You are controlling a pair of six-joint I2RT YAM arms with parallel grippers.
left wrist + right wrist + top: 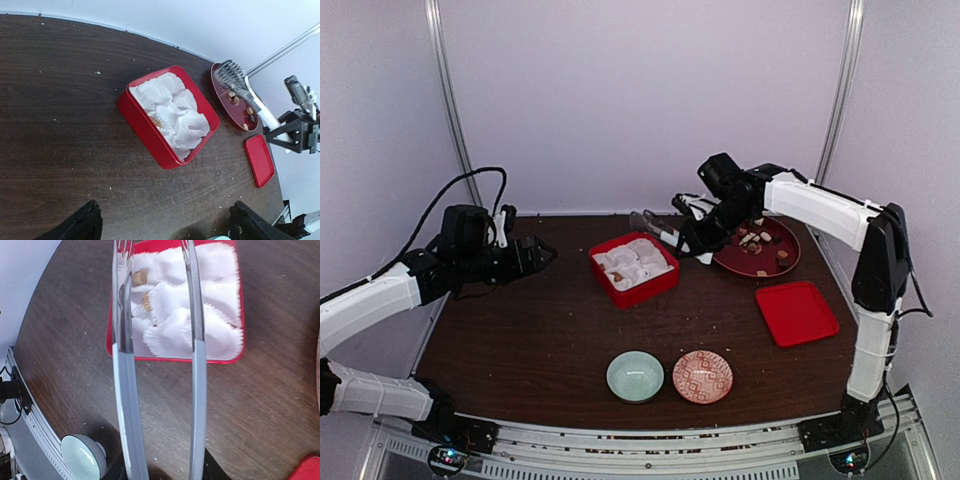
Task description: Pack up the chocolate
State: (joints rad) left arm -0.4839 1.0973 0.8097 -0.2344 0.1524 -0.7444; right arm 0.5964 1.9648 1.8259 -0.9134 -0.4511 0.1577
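Chocolate (140, 276) — stubby tan cubes in cups (215, 335)

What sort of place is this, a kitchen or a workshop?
Probably a robotics lab booth: plain white walls surround a dark wooden table, a white left arm and right arm are bolted at its near edge, and the right gripper holds slim silver tongs.

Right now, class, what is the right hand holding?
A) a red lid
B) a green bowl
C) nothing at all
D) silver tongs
D: the silver tongs run out from the right hand, reaching toward the red box.
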